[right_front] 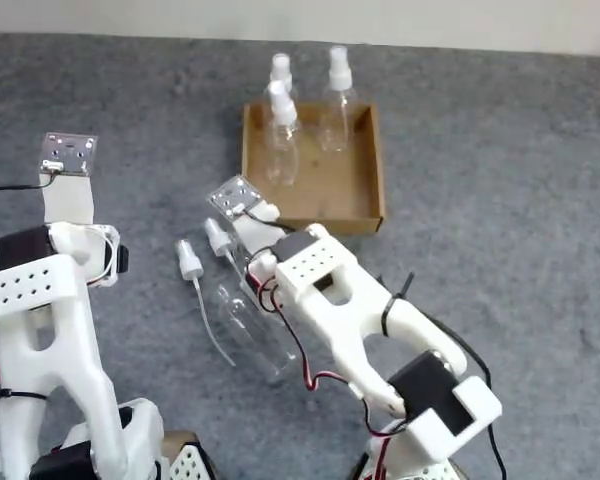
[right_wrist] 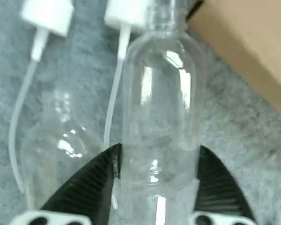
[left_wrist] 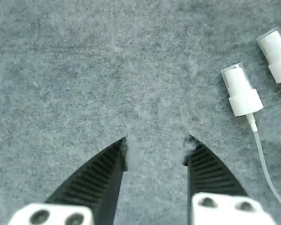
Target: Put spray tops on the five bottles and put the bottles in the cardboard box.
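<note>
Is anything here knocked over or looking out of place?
Two clear bottles lie on their sides on the grey carpet, uncapped, with two spray tops loose beside them, tubes exposed. The capped bottles in the cardboard box stand upright. Nothing looks spilled or broken.

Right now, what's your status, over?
Left gripper open, empty. Right gripper at a topless bottle, grip unclear. Three capped bottles in the cardboard box; two spray tops loose. Second bottle alongside.

Box (right_front: 378, 170) rear crowded w/ 3 bottles (right_front: 283, 140); front free.
</note>
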`<action>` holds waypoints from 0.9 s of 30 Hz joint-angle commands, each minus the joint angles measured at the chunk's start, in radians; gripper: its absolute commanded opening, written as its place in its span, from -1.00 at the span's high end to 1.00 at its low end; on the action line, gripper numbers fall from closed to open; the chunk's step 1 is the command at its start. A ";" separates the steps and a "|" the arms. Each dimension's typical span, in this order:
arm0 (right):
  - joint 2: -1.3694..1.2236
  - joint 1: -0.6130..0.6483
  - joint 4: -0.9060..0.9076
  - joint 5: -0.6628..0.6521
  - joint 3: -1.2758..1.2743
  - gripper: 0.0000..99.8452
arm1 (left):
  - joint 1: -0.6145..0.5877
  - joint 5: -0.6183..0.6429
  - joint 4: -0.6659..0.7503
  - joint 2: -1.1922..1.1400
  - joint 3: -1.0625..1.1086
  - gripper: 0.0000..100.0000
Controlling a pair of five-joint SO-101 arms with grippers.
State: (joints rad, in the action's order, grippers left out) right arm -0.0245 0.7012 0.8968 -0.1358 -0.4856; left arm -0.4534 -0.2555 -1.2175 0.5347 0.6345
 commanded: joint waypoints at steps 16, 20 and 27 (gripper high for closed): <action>0.440 -0.091 0.251 -0.063 -0.228 0.93 | 0.085 0.000 -0.031 0.007 -0.054 0.70; 0.585 -0.217 0.354 -0.138 -0.295 0.93 | 0.143 0.000 -0.071 0.007 -0.054 0.70; 0.776 -0.590 0.467 -0.427 -0.361 0.93 | 0.239 0.092 -0.081 0.007 -0.056 0.70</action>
State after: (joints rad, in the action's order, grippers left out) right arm 0.6690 0.2793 1.3311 -0.4503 -0.8416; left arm -0.2754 -0.2018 -1.2927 0.5347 0.6345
